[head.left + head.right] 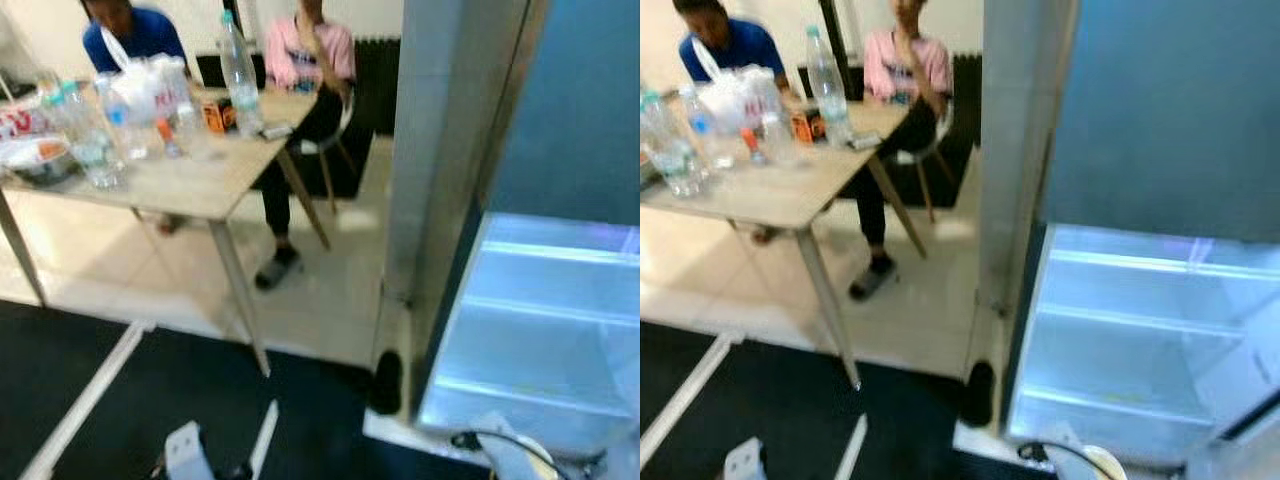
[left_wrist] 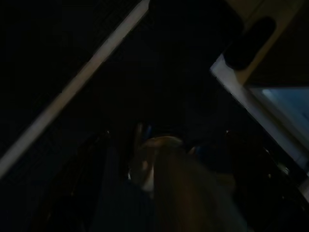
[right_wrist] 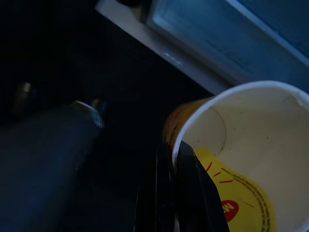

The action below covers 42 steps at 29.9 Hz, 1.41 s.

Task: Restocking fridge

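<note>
Right wrist view: a yellow-and-white cup is pinched by its rim in the right gripper — low before the lit open fridge — and could be slipped or tipped, given so thin a hold, when lifted to a shelf.

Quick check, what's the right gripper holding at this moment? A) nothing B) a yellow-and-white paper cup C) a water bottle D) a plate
B: in the right wrist view the right gripper has its black fingers clamped on the rim of an open yellow-and-white paper cup, with the lit open fridge just ahead of it.
</note>
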Tool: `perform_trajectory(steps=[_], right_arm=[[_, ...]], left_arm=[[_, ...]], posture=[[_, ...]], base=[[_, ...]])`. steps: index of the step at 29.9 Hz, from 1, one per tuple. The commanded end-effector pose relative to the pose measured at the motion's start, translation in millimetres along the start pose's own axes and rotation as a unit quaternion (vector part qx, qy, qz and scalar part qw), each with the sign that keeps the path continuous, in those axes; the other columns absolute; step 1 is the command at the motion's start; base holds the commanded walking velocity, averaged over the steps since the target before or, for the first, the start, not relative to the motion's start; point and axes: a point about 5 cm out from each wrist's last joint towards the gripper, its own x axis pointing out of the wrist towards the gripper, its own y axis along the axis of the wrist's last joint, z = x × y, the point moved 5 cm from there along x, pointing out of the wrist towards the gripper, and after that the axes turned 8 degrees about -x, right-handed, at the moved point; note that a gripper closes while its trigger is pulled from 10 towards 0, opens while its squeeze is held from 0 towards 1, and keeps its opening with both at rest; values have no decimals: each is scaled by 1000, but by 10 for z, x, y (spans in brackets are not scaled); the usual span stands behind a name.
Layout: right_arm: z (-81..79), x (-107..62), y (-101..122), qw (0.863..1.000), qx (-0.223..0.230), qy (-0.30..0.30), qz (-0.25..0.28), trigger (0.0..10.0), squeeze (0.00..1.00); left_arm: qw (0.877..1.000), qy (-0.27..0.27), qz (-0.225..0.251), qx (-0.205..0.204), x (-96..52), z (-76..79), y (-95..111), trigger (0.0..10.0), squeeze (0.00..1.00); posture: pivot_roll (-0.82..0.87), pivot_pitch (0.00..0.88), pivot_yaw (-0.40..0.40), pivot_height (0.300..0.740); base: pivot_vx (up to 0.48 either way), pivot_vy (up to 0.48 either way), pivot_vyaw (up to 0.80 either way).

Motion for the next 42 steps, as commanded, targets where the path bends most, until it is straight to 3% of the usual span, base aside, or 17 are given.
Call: perform_trajectory(steps=[1,15,27,28,29,31,34,36,39,42], right_arm=[[37,-6,-30,1000,1,-4,-1,10000,0],[54,-12,-80,1000,-2,-2,-1,10000,0],[104,-13,198,999,12,-8,48,10000,0],[184,-31,431,996,4,-18,82,10000,0],[184,-31,431,996,4,-18,82,10000,0],[251,-57,643,993,-3,-26,111,10000,0],[273,-68,713,992,-4,-29,121,10000,0],[326,-106,929,988,-21,-35,146,10000,0],[345,-137,1085,985,-43,-34,163,10000,0],[329,-141,1119,984,-54,-31,164,10000,0]], left_arm=[[1000,8,-2,0,-8,-42,2,10000,0],[1000,4,-3,-14,-5,-18,-32,10000,0],[1000,-1,2,-15,7,16,11,10000,0],[1000,-3,1,-15,10,31,9,10000,0],[1000,-3,1,-15,10,31,9,10000,0],[1000,-5,1,-14,13,44,7,10000,0],[1000,-6,1,-14,14,50,6,10000,0],[1000,-8,2,-14,15,59,10,10000,0],[1000,-9,3,-14,16,63,13,10000,0],[1000,-9,4,-15,16,62,11,10000,0]], posture=[[-11,0,64,740],[-15,0,63,740],[-15,0,63,740],[-15,0,63,740],[-15,0,63,740],[-15,0,63,740],[-15,0,63,740],[-15,0,63,740],[-15,0,52,740],[-14,0,56,740]], base=[[0,-322,0],[0,-46,0],[0,0,0],[0,0,0],[0,0,0],[0,0,0],[0,0,0],[0,0,0],[0,0,0],[0,0,0]])
